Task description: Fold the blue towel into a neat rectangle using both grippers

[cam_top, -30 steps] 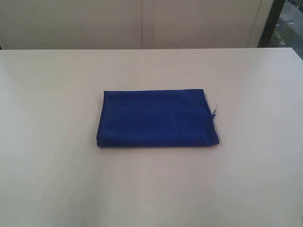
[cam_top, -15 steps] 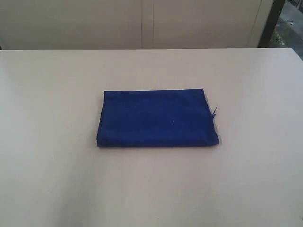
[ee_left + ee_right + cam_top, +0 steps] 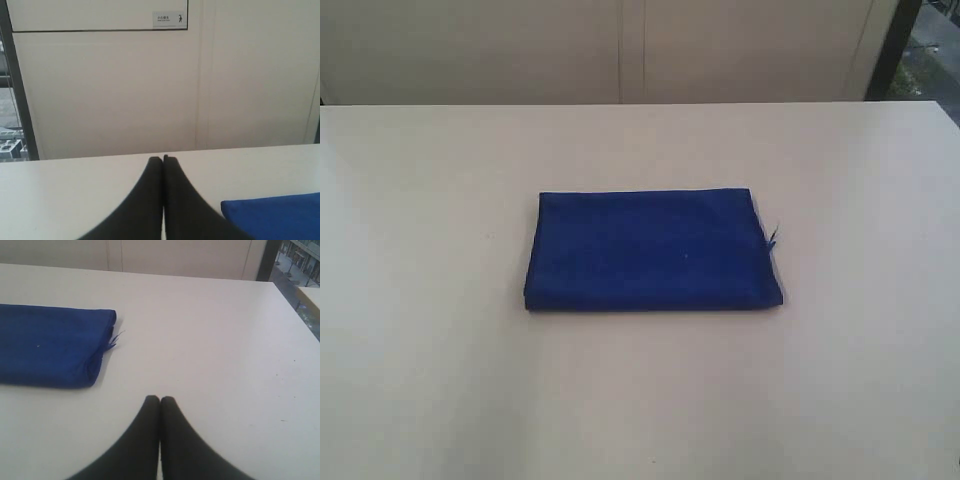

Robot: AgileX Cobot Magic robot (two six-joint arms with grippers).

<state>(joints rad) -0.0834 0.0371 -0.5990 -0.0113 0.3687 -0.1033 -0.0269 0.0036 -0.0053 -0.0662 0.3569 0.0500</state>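
The blue towel [image 3: 653, 250] lies folded into a compact rectangle in the middle of the white table [image 3: 430, 300], with a loose thread [image 3: 773, 236] at its right edge. Neither arm shows in the exterior view. In the left wrist view my left gripper [image 3: 163, 159] is shut and empty, over bare table, with a corner of the blue towel [image 3: 275, 215] off to one side. In the right wrist view my right gripper [image 3: 160, 400] is also shut and empty, apart from the blue towel [image 3: 50, 352], whose thread [image 3: 114, 338] sticks out toward it.
A pale panelled wall [image 3: 620, 50] runs behind the table's far edge. A dark window frame [image 3: 895, 45] stands at the back right. A small sign [image 3: 169, 19] hangs on the wall in the left wrist view.
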